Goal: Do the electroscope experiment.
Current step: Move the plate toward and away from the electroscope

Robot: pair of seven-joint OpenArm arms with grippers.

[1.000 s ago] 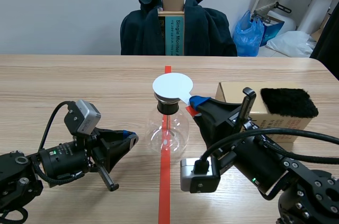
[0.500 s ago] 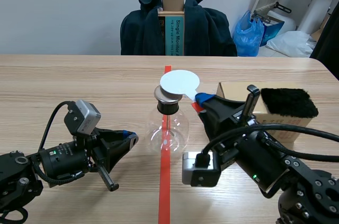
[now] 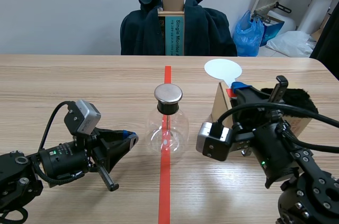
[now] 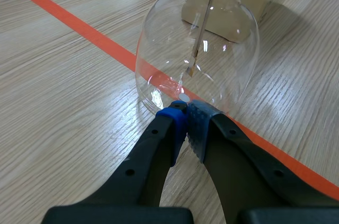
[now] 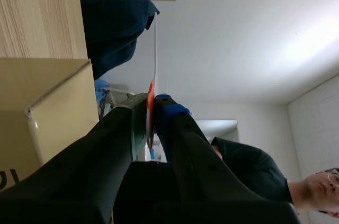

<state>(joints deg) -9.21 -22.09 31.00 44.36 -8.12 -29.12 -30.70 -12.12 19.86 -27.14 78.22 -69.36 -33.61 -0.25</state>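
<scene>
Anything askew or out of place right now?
Nothing stands out. The flask stands upright on the tape line, metal cap in place; the right gripper holds the white disc near the cardboard box.

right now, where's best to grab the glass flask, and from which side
Probably the black collar of the flask, just under the metal cap, coming in level from the side. The flask stands upright; the collar is narrow, while the round glass belly looks wide and slick.

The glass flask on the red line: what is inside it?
A thin metal strip hangs inside the glass flask, with a small piece at its lower end. Its upper end is covered by the black stopper.
</scene>
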